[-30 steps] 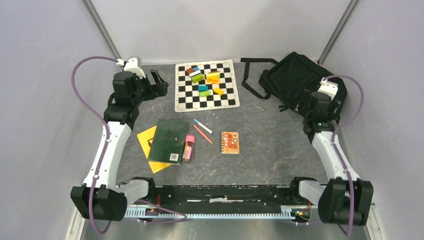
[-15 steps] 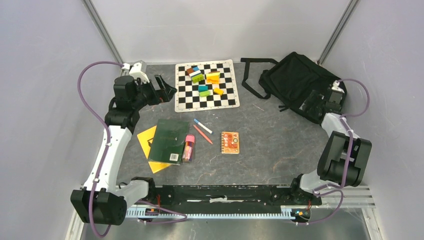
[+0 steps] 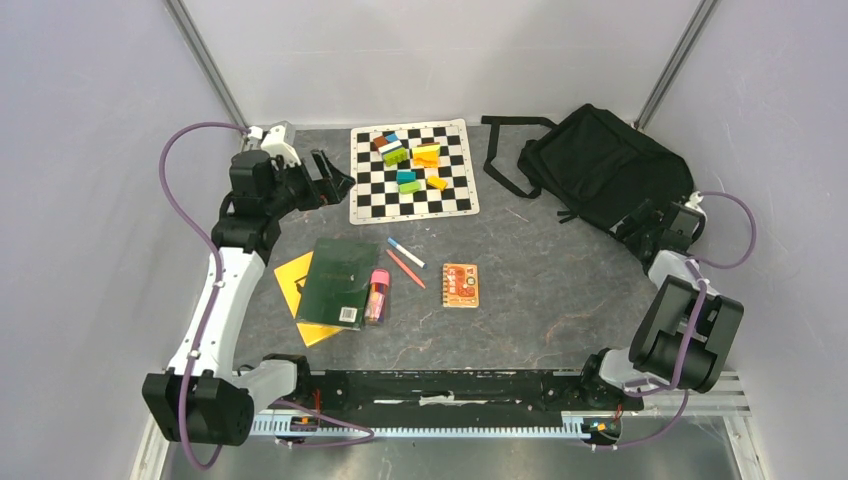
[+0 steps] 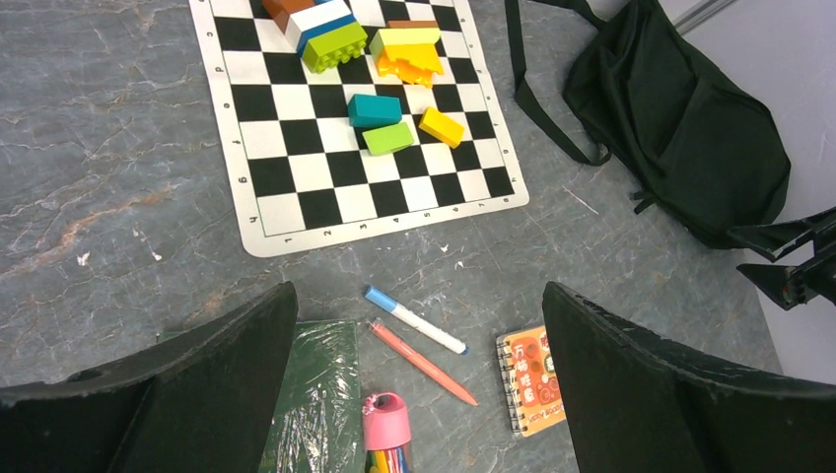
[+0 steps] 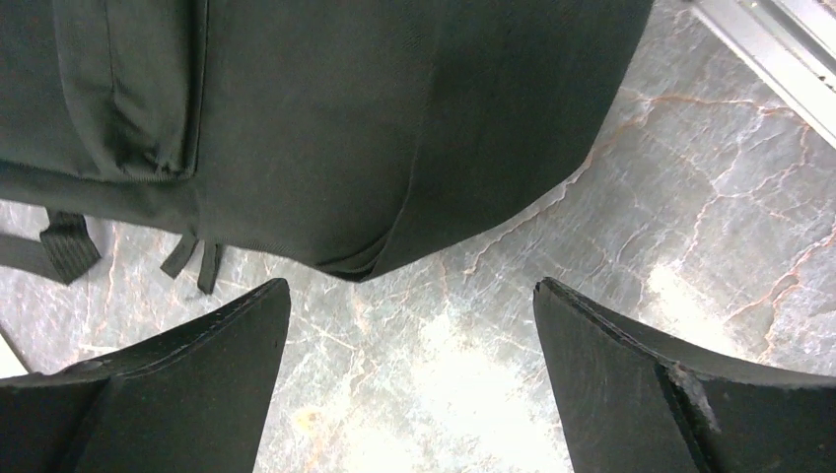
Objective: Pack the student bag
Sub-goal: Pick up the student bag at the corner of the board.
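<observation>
The student bag (image 3: 600,160) is a black fabric backpack lying at the back right with its straps (image 3: 505,150) spread to the left. It also shows in the left wrist view (image 4: 680,118) and the right wrist view (image 5: 345,118). My right gripper (image 3: 638,222) is open and empty, low over bare table just off the bag's near right edge (image 5: 410,288). My left gripper (image 3: 332,178) is open and empty, held above the table left of the checkered mat; through its jaws (image 4: 416,291) I see the pens and notebooks.
A green notebook (image 3: 338,280) lies on a yellow one (image 3: 288,285), with a pink-capped marker pack (image 3: 378,295) beside it. A blue pen (image 3: 405,251), a red pen (image 3: 406,268) and a small orange notebook (image 3: 461,284) lie mid-table. The checkered mat (image 3: 440,195) holds several blocks.
My right gripper has come down by the bag's near right edge. My left gripper shifted slightly right and is still moving slowly.
</observation>
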Motion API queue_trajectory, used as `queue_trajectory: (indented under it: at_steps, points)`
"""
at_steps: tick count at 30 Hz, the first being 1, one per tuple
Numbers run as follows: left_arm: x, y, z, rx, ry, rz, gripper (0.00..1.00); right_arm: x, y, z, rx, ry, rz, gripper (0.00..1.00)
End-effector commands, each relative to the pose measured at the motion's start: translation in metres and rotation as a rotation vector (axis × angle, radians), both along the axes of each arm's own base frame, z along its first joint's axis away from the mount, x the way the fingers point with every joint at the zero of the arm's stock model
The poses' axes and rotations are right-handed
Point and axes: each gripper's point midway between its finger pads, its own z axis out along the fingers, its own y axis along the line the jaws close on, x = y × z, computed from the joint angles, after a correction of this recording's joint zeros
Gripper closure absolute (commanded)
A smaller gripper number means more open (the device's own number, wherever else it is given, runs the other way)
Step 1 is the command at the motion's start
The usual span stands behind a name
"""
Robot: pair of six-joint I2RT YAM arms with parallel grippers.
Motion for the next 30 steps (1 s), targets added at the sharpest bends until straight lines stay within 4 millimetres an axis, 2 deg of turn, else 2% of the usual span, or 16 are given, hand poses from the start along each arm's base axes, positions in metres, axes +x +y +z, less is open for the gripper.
queue_trajectory:
  at_steps: [1,3,8,17,21,24,25,27,29,30]
  points:
    - [0.005,0.0,0.0,-0.014,0.006,0.006,0.0,0.016,-0.018,0.013,-0.005,-0.073,-0.06,0.01]
    - [0.006,-0.001,-0.003,-0.015,0.015,0.002,0.0,0.02,-0.015,0.009,0.025,-0.088,-0.059,0.01]
    - [0.005,0.0,-0.002,-0.008,0.014,0.002,0.0,0.029,-0.005,-0.007,0.136,-0.085,-0.06,0.08]
    - [0.006,0.0,-0.004,-0.007,0.023,-0.003,0.0,0.044,-0.021,0.003,0.095,-0.122,-0.088,0.08]
    - [0.007,0.0,-0.006,-0.002,0.03,0.001,0.0,0.05,-0.025,-0.004,0.093,-0.104,-0.083,0.1]
    - [0.007,0.003,-0.008,0.011,0.033,0.011,0.0,0.058,-0.032,-0.005,0.062,-0.083,-0.048,0.32]
    - [0.008,0.003,-0.008,0.011,0.034,0.011,0.0,0.059,-0.033,-0.006,0.053,-0.064,-0.033,0.43]
    - [0.008,0.003,-0.008,0.014,0.034,0.012,0.0,0.064,-0.033,0.007,0.043,-0.09,-0.011,0.57]
    - [0.008,0.004,-0.008,0.013,0.034,0.012,0.0,0.07,-0.026,0.029,0.056,-0.184,0.011,0.74]
    - [0.008,0.003,-0.009,0.014,0.035,0.011,0.0,0.073,-0.021,0.043,0.059,-0.237,0.028,0.87]
